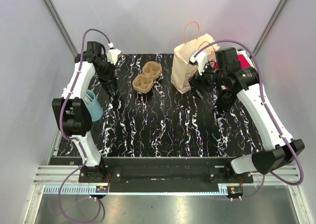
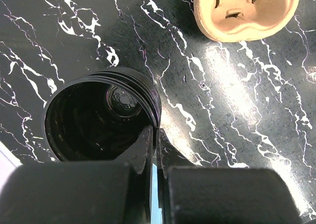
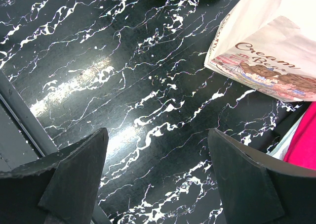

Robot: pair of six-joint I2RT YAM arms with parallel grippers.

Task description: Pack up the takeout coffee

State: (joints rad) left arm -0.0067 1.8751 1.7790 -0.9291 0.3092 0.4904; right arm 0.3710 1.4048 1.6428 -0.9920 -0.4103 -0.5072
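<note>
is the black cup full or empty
Empty. The left wrist view looks into the black cup and shows its bare bottom, with no lid on. The left claw pinches its rim.

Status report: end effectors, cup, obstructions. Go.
Left end effector shut on black cup rim. Right end effector open, empty, beside paper bag. Carrier empty; nothing between it and cup.
</note>
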